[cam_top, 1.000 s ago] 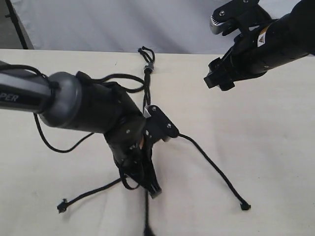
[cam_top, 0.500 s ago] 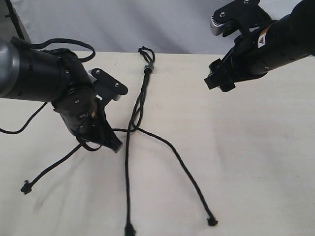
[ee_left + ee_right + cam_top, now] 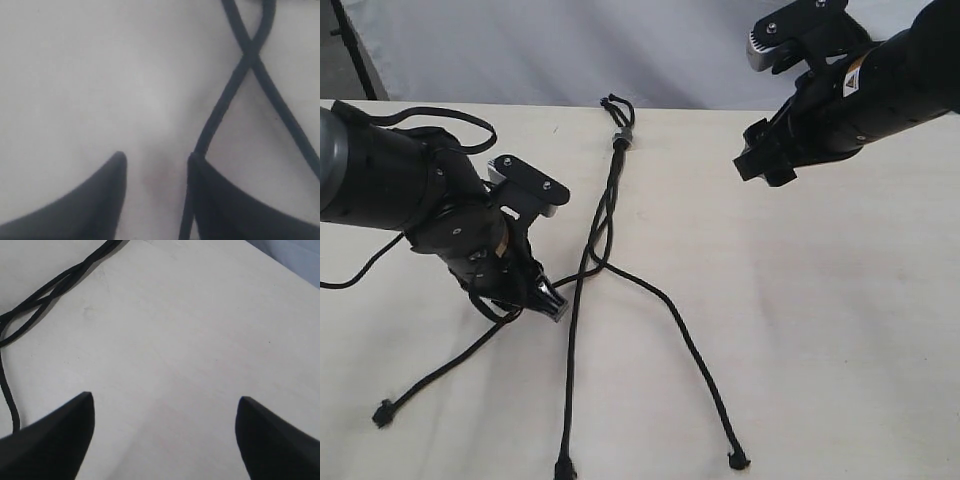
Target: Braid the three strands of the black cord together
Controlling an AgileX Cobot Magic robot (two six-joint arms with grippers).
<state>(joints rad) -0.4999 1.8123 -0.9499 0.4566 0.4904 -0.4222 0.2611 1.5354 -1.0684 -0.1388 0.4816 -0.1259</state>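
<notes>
The cord lies on the table, near the middle and running away from the far edge. Its short loops and grey band are at the far end. Below the band the three strands run close together and loosely twisted, then fan out. The left strand bends towards the left gripper, passes under it and ends far out to the left. The middle strand runs nearly straight to the near edge. The right strand curves off to the right. Each ends in a small knot, and the three tips are well apart.

The left gripper is low over the table with its jaws parted. In the left wrist view bare table shows between its fingers, and one strand runs along the inner edge of one finger, ungripped; beyond the fingertips it crosses another strand.

The right gripper hangs above the table's far right, well apart from the cord, jaws spread wide and holding nothing.
</notes>
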